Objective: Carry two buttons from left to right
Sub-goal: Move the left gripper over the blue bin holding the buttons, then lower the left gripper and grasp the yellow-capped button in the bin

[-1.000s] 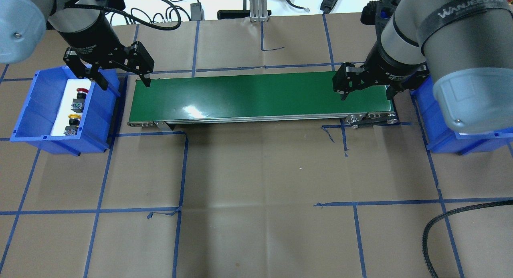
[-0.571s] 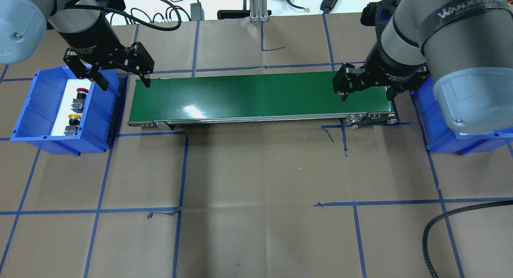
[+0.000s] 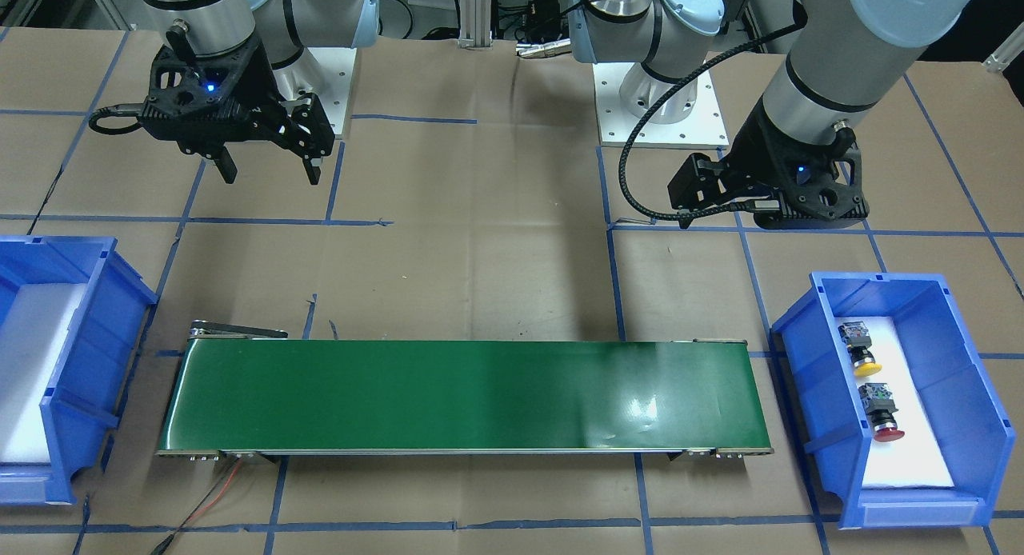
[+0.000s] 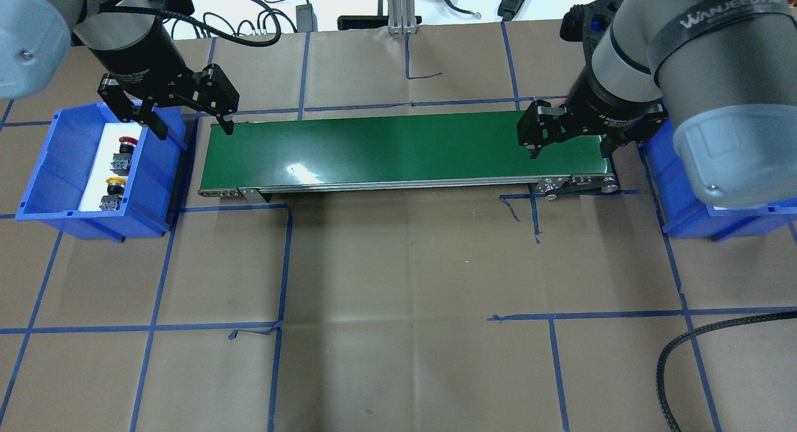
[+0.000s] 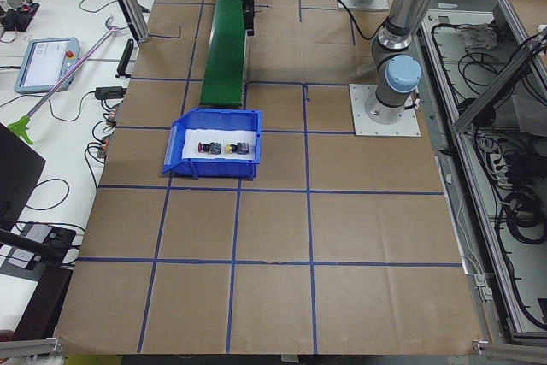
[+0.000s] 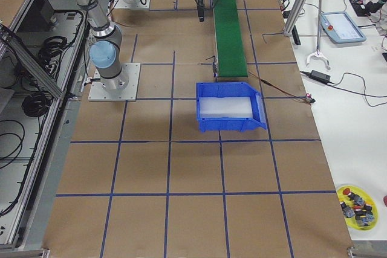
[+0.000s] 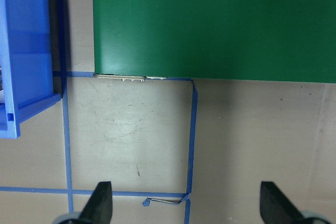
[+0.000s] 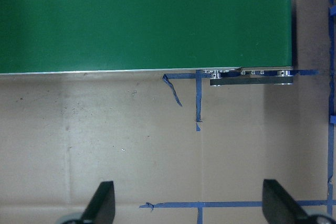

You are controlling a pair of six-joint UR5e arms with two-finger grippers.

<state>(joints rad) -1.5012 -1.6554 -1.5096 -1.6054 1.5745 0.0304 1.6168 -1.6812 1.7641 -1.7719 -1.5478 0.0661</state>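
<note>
The two buttons lie in the blue bin [image 4: 37, 189] on a white pad at the table's left end: the red button [image 4: 126, 144] farther back, the yellow button [image 4: 114, 183] nearer. Both show in the front view as well, red button [image 3: 882, 421] and yellow button [image 3: 862, 358]. My left gripper [image 4: 195, 130] hangs open and empty above the table in front of the left part of the green conveyor belt [image 4: 398, 149]. Over the table in front of the belt's right part my right gripper [image 4: 570, 150] is open too, nothing between its fingers [image 8: 102, 205].
A second blue bin [image 3: 80, 355] with a bare white pad stands past the belt's right end. A black cable [image 4: 672, 357] loops onto the table at the near right. Blue tape lines cross the brown paper. Cables and tools lie beyond the far edge.
</note>
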